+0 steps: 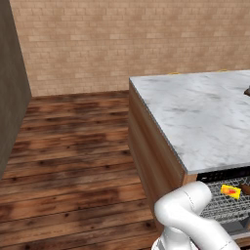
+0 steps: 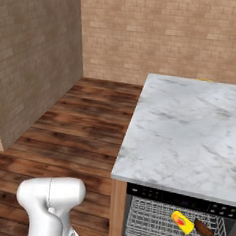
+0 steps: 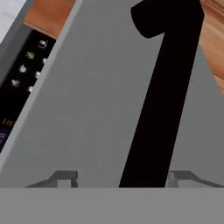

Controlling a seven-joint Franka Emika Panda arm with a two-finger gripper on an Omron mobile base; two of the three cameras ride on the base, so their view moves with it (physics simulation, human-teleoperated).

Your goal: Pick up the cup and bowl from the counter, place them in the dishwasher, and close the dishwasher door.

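The yellow cup [image 1: 230,191] [image 2: 182,222] lies in the dishwasher's wire rack [image 1: 222,209] [image 2: 149,225], with the brown bowl [image 2: 204,228] [image 1: 245,189] right beside it. Above the rack runs the black control strip [image 2: 179,199] [image 3: 22,78], under the edge of the marble counter [image 1: 205,112] [image 2: 189,130]. In the hand view the grey dishwasher door [image 3: 87,109] is very close, and its black bar handle [image 3: 162,96] runs down between my fingertips [image 3: 65,178]. My gripper [image 3: 122,181] is open and holds nothing.
A small dark item [image 1: 247,91] sits on the counter at the right edge. Wooden floor [image 1: 73,161] stretches to the left, bounded by a brick wall [image 2: 34,58] and the counter's wooden side panel [image 1: 149,146].
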